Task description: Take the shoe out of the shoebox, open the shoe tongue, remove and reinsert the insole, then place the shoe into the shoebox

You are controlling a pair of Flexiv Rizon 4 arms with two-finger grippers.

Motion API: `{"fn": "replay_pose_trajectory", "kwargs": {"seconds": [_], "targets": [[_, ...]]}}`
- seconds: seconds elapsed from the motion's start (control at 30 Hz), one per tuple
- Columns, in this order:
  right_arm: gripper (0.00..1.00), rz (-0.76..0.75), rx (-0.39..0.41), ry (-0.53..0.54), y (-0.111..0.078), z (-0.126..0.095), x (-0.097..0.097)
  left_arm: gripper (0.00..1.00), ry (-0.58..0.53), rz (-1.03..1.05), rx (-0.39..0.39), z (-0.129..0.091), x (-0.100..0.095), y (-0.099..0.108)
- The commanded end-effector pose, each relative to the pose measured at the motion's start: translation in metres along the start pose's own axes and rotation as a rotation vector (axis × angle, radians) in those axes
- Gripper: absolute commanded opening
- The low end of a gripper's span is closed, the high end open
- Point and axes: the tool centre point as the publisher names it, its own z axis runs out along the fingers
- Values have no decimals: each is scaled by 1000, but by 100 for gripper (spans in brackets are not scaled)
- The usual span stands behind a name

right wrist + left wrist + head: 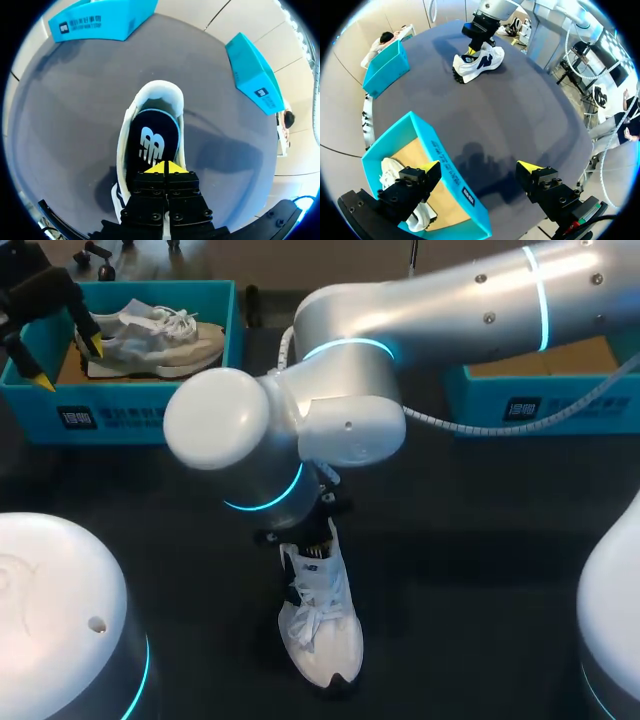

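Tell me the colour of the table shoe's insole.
Insole: near black with white logo; clearest in right wrist view.

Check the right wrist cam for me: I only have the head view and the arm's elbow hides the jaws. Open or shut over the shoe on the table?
Observer: Shut. The right jaws' yellow tips are pressed together, directly above the dark insole lying inside the white shoe.
Operator: Insole fully in?
Observer: At the heel end it lies inside the collar. The forefoot part is hidden behind the right jaws, so I cannot tell.
Operator: Shoe tipping?
Observer: No. In the left wrist view it stands upright on its sole on the table, with the right jaws at its opening.
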Motion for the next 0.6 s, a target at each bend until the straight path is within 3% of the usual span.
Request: {"fn": "replay_pose_trajectory", "kwargs": {"seconds": [0.03, 0.6], "targets": [[0, 157, -9, -1, -5, 9, 7, 100, 2, 0, -1, 0, 0, 0], [0, 172, 32, 60, -6, 41, 14, 100, 2, 0, -1, 0, 0, 0]]}}
